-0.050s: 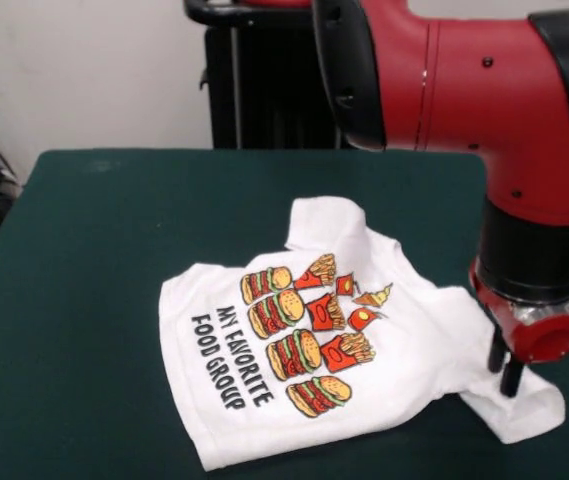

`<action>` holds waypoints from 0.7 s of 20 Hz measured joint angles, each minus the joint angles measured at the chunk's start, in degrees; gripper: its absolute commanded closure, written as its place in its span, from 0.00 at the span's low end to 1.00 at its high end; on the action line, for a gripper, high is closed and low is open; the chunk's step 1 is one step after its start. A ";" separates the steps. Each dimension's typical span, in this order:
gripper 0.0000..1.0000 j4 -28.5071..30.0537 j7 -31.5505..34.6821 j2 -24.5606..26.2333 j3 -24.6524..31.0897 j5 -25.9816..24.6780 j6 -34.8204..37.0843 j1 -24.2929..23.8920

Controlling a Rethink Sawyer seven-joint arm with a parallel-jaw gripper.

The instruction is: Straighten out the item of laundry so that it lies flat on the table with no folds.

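The pincer (505, 367) stands with its two dark fingers slightly parted on the T-shirt (294, 370), at the sleeve directly under it; whether cloth is pinched, I cannot tell. The printed body lies beside it on the green surface (74, 300). Judged best: draw the sleeve outward, low and slow, avoiding bunching

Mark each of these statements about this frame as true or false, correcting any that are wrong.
1. The T-shirt lies printed side up on the green table. True.
2. The claw hangs over the bare table, well away from the shirt. False: it is down at the shirt's sleeve, at the picture's right.
3. The shirt's print shows burgers and fries. True.
4. The shirt hangs over the table's far edge. False: it lies wholly on the tabletop.
5. The arm is blue. False: it is red and black.
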 measured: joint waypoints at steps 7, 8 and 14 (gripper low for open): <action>0.00 0.55 0.00 0.00 -1.09 0.08 0.28 -0.02; 0.00 1.08 0.00 -0.62 -1.14 0.08 0.65 -0.05; 0.00 6.45 0.00 -7.90 -1.22 -0.06 4.21 -0.28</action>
